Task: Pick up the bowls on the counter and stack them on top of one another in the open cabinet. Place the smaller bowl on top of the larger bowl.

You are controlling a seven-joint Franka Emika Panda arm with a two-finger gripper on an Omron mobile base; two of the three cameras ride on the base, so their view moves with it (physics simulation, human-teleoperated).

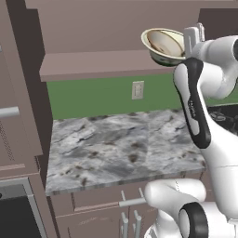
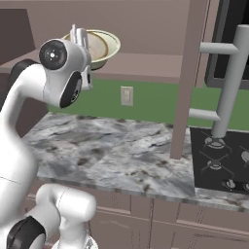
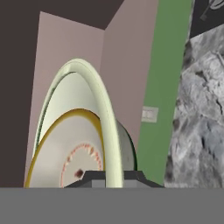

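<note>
Wide pale cream-green glossy bowl (image 1: pixel 163 46) sitting tilted up in the doorless mauve-brown wall cabinet (image 1: pixel 93 65), over the long flat shelf board, at about one o'clock in the left base view and eleven o'clock in the right base view. Shallow tan-brown bowl with whitish mottled inside (image 1: pixel 163 42) nested inside the larger one, brown rim ringing just within the pale flared rim. Both leaning, mouths turned partly sideways rather than straight up. Two-finger gripper (image 3: pixel 113 177) pinched shut on the cream-green rim, seen in the hand view at six o'clock with one dark tip on each side of the rim wall. White arm with dark joints (image 1: pixel 200 107) reaching up to cabinet height, wrist just beside the bowls on their three o'clock side from the left camera. Whether the bowl's base touches the shelf board, hard to tell. Below, grey-white marbled stone counter (image 1: pixel 121 148) lying well apart from the bowls. Green back wall (image 2: pixel 155 99) with a pale wall outlet (image 2: pixel 126 96) between cabinet and counter. Black stovetop (image 2: pixel 221 155) at four o'clock in the right base view.
</note>
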